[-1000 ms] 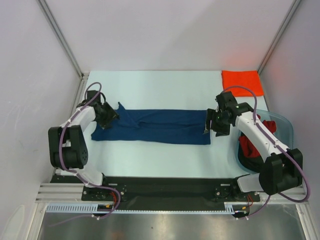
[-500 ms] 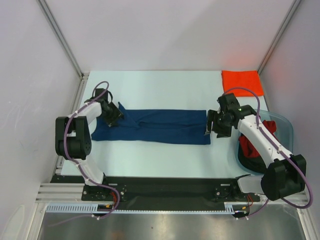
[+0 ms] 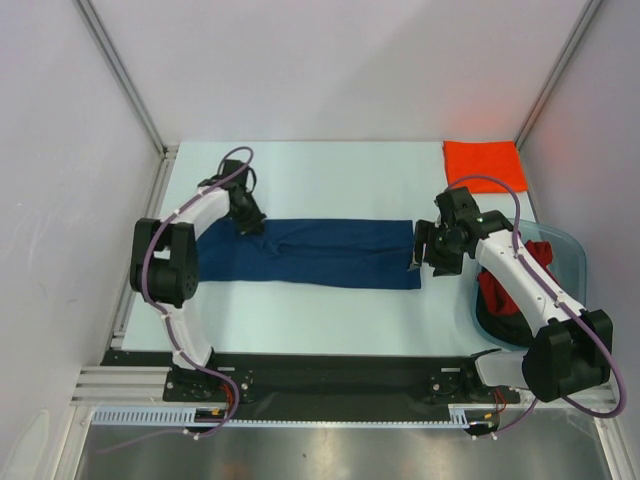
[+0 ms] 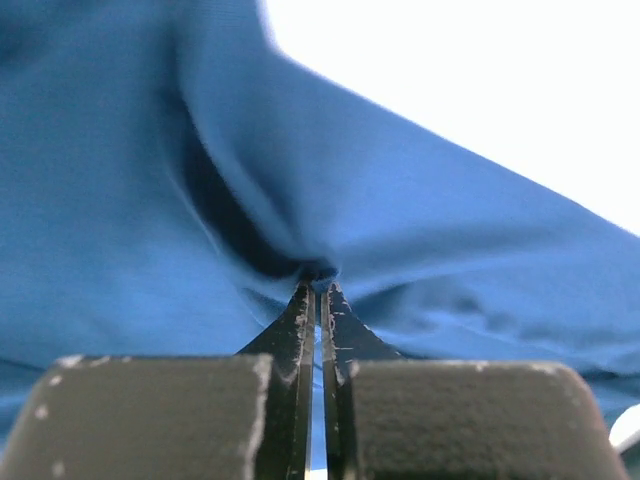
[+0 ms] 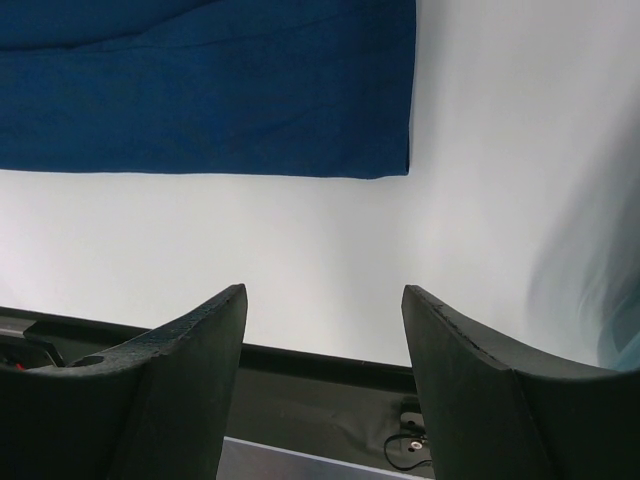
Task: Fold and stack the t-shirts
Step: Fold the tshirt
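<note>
A navy blue t-shirt [image 3: 320, 253] lies folded into a long strip across the middle of the table. My left gripper [image 3: 250, 222] sits at the strip's far edge, about a third of the way in from its left end. In the left wrist view that gripper [image 4: 318, 288] is shut on a pinched fold of the blue cloth [image 4: 120, 200]. My right gripper [image 3: 417, 250] hovers at the strip's right end, open and holding nothing. The right wrist view shows this gripper [image 5: 322, 290] over bare table, with the shirt's near right corner [image 5: 200, 90] ahead of it. A folded orange t-shirt [image 3: 483, 160] lies at the back right.
A clear bluish tub [image 3: 575, 250] stands at the right edge, holding a red shirt [image 3: 540, 252] and a dark one [image 3: 500, 320]. The black base rail [image 5: 300, 370] runs along the near edge. Grey walls close in on the left, back and right.
My left gripper has swung from the shirt's left end to a spot along its far edge and shut on the cloth. The right gripper has barely moved.
</note>
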Action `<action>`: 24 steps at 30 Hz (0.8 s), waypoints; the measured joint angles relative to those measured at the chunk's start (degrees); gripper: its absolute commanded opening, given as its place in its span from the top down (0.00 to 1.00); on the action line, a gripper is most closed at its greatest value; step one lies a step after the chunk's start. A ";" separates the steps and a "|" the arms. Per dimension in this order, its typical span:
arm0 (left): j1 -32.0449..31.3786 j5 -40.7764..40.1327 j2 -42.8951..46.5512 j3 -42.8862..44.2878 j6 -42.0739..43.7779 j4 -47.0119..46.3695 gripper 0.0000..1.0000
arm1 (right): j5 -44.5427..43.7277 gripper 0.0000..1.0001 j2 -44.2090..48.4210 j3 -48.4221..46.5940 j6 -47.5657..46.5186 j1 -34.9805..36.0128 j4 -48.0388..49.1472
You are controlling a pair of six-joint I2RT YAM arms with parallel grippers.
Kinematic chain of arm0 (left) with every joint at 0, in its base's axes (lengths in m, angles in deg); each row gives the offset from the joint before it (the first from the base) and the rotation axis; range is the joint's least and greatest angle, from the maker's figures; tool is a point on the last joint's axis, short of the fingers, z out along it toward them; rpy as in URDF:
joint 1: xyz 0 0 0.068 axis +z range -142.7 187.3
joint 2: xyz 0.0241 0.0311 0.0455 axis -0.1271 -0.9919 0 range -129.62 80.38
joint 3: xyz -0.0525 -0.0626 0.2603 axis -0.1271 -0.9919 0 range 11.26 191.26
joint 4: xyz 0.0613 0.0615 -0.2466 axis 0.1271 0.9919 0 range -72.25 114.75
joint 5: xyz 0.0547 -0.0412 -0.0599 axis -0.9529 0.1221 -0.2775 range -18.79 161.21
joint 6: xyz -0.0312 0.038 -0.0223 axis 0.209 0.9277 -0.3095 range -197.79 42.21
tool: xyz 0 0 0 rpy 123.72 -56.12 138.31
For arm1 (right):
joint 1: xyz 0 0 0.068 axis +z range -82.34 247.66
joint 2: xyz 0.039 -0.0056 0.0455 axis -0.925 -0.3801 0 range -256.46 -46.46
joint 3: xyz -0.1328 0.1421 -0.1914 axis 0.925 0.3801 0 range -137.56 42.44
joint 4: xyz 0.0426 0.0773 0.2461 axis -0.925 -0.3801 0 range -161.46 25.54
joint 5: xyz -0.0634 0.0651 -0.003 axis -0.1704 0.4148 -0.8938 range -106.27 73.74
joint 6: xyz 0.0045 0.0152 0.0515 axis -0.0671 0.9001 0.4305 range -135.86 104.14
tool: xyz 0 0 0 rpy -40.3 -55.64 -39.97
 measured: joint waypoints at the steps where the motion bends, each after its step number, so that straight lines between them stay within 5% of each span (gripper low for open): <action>1: -1.62 -0.63 -0.11 1.31 0.46 0.59 1.00 | 0.00 0.31 -0.02 0.00 0.02 0.00 0.00; 3: -5.03 -1.68 -0.50 4.37 0.87 1.57 0.96 | -0.02 0.31 0.00 0.00 0.11 0.00 0.00; 6: -9.81 -2.19 -1.55 8.94 1.27 2.25 0.76 | 0.00 0.31 0.00 0.00 0.15 0.00 0.00; 10: -14.45 -2.78 -2.51 12.96 3.48 3.37 0.27 | 0.00 0.30 0.00 0.11 0.13 0.00 0.31; 16: -11.82 -7.34 2.56 10.56 7.37 7.04 0.14 | 1.64 0.24 -3.58 0.07 -0.37 0.31 2.84; 24: 7.91 -11.26 22.73 -3.52 13.57 8.57 0.22 | 5.38 0.24 -23.85 -15.65 -1.40 7.41 6.80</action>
